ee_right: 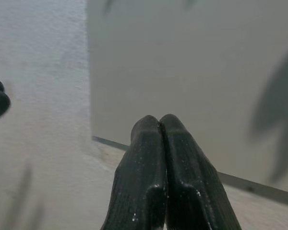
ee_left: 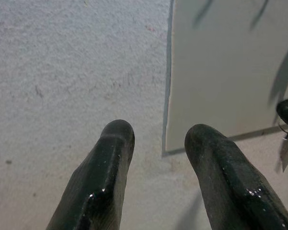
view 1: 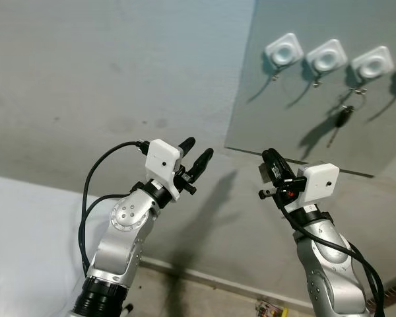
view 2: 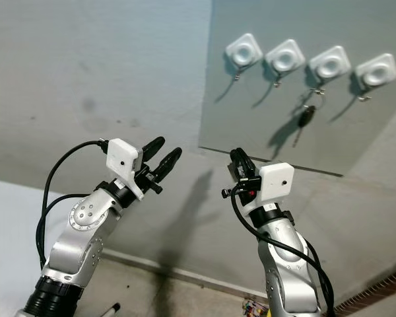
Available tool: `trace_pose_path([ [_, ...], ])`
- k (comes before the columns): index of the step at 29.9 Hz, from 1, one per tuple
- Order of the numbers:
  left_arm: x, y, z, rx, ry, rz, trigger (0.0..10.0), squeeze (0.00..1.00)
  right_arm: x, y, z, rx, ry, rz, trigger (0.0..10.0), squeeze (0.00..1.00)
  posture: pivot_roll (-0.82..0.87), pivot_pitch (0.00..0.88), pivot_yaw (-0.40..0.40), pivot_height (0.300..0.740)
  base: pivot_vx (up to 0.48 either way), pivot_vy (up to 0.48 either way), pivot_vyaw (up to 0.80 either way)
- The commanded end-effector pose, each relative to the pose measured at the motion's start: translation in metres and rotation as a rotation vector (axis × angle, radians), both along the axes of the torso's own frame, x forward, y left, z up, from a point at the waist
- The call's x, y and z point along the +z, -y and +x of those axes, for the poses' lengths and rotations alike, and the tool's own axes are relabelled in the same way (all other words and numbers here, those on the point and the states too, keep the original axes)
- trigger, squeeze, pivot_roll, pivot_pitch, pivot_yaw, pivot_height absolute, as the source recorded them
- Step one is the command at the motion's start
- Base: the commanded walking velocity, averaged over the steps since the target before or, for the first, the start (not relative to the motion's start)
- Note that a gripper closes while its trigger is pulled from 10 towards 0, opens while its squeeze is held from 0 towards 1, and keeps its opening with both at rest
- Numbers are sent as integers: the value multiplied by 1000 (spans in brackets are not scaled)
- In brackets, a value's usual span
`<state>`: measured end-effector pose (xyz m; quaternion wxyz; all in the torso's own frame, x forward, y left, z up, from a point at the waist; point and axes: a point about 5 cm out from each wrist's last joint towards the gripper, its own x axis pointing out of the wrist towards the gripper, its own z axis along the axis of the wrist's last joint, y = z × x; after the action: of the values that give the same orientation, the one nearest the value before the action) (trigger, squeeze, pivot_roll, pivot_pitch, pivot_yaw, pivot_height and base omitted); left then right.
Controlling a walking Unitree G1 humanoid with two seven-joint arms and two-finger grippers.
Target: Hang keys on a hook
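Both arms raised toward a grey wall [view 1: 119, 79]. Left gripper [view 1: 198, 156] held with fingers [ee_left: 103, 187] parted, nothing between them, tips aimed at bare plaster just beside the lower corner of a pale wall panel [view 1: 284, 99]. Right gripper [view 1: 270, 162] with fingers [ee_right: 165, 182] pressed flat together, holding a small ring with a flat metal piece hanging from it, tips pointing at the panel's lower edge from close below.

Well above and beyond the right fingertips, a row of white square hooks [view 2: 287, 58] fixed across the top of the panel. Keys [view 1: 344, 117] with a dark fob hanging from the third hook [view 1: 371, 64] counting from the left, up and to the outer side of the right fingers, well apart from both grippers; shadow of the keys cast on the panel just beside them. Small metal prongs under the other hooks bare
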<state>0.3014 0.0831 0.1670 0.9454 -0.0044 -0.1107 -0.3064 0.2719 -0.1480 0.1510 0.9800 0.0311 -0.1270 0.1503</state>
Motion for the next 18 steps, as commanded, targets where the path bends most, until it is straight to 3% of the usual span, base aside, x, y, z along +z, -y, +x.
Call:
trace_pose_path([
  [1, 3, -7, 4, 40, 9, 13, 10000, 0, 7, -4, -1, 22, 28, 6, 10000, 0, -117, 0, -18, 740, 0, 0, -750],
  [3, 3, -7, 4, 47, -2, 14, 10000, 0, 8, -4, -1, 20, 29, 0, 10000, 0, -116, 0, -20, 740, 0, 0, -750],
  [18, 32, -1, 10, 24, 97, 83, 10000, 0, 20, -6, 7, 44, 58, -29, 10000, 0, -113, 0, -24, 740, 0, 0, 0],
])
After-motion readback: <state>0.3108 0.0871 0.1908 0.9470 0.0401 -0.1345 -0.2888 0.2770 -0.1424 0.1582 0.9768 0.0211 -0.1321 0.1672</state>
